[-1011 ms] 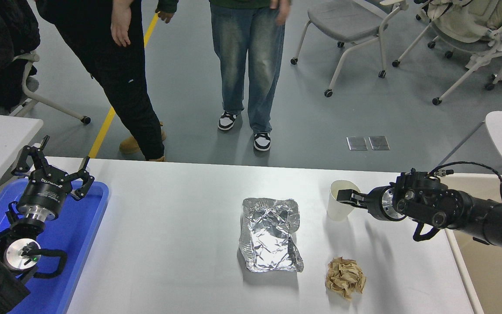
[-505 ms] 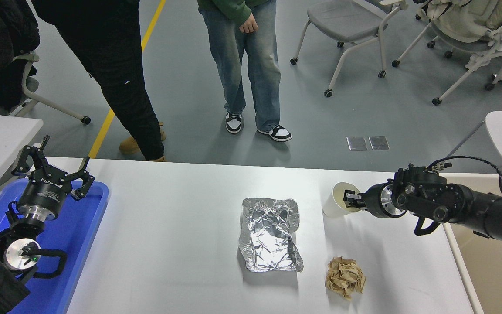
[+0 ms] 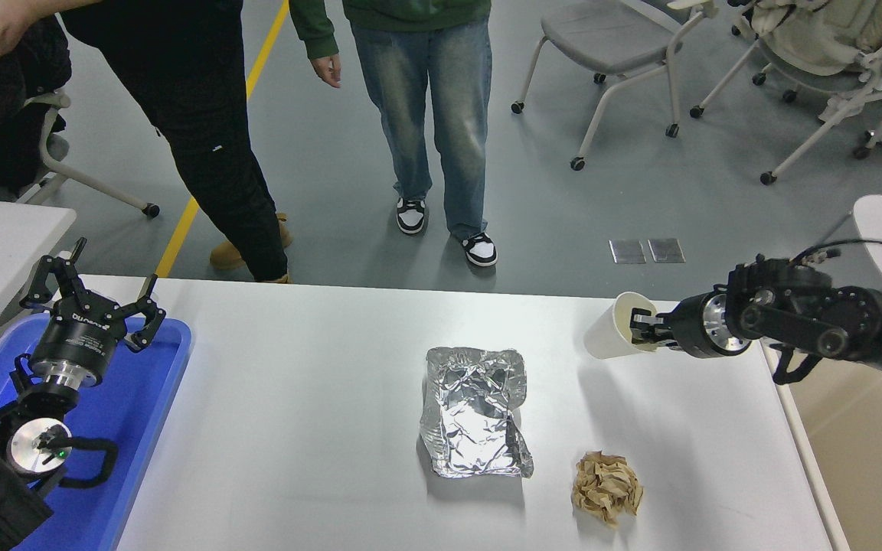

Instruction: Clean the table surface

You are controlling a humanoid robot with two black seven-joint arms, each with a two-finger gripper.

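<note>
The table surface (image 3: 303, 428) is a wide white top. On it lie a crumpled sheet of silver foil (image 3: 475, 412) at the middle and a wad of brown paper (image 3: 606, 486) to its lower right. My right gripper (image 3: 644, 328) is shut on the rim of a white paper cup (image 3: 609, 335), which hangs tilted on its side above the table's far right. My left gripper (image 3: 93, 295) stands open over the blue tray, parked at the lower left.
A blue tray (image 3: 138, 428) sits at the table's left end. A beige bin (image 3: 862, 451) lies beyond the right edge. Two people (image 3: 426, 115) stand at the far side, with wheeled chairs (image 3: 609, 46) behind them.
My right gripper has lifted the paper cup off the table and carried it up and to the right, tipping it on its side. The person in jeans has shifted their feet.
</note>
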